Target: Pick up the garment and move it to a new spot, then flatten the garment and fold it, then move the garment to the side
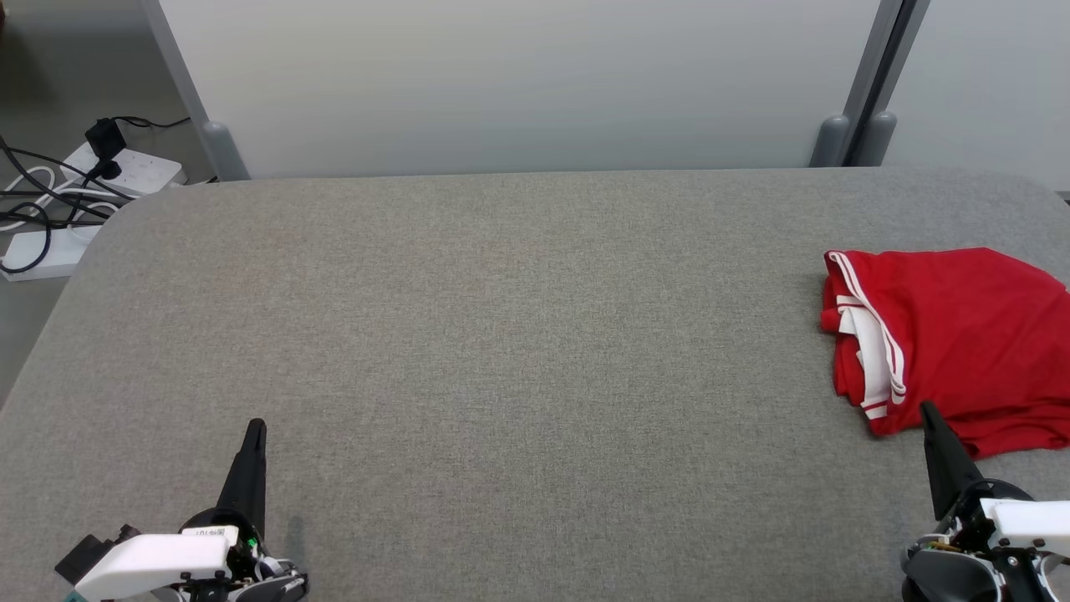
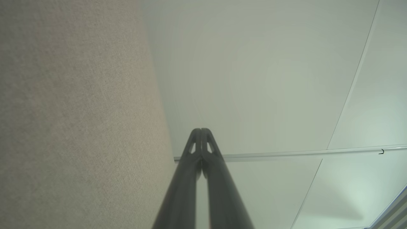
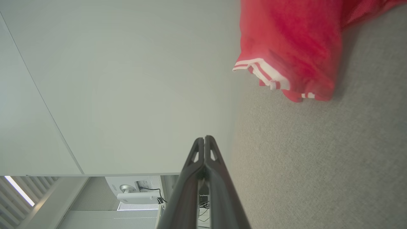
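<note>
Where your garment [image 1: 961, 334] lies: desk [image 1: 501, 334], frame's right edge, loosely folded.
Left claw [image 1: 257, 426]: pressed together, lower left.
Right claw [image 1: 926, 410]: pressed together, tip near garment.
Stage: awaiting pickup or already set aside; inspect folds.

Nothing legible for you right now. In the head view, one small white sticker [image 1: 209, 532] sits at the base of your left jaws. It carries dark print, but the marks are too tiny to make out as words or numbers.
</note>
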You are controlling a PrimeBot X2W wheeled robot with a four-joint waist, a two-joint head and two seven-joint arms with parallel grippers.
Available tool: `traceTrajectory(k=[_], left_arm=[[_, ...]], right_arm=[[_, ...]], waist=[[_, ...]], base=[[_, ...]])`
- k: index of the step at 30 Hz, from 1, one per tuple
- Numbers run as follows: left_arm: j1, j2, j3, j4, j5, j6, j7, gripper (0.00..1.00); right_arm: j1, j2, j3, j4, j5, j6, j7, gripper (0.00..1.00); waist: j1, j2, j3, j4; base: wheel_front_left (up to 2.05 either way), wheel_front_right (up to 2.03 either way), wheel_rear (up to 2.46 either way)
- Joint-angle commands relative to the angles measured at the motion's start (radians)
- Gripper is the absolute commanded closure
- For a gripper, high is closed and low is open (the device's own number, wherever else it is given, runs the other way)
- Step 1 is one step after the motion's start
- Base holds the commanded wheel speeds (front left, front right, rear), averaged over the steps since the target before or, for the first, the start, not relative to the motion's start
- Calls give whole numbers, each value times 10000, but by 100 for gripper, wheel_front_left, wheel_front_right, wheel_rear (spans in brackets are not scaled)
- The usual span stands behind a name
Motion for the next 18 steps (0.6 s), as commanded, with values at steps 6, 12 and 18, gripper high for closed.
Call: traceTrajectory(k=[6, 12, 18], left_arm=[[-579, 214, 332, -276, -37, -82, 76, 100], [-579, 214, 332, -276, -37, -82, 76, 100], [-579, 214, 332, -277, -37, -82, 76, 100]], right_arm=[[-163, -102, 145, -305, 111, 46, 76, 100], [-163, -102, 145, -305, 112, 46, 76, 100], [-163, -102, 145, -305, 112, 46, 75, 100]], waist=[[0, -1, 0, 0], [0, -1, 0, 0], [0, -1, 0, 0]], base=[[0, 0, 0], [0, 0, 0], [0, 0, 0]])
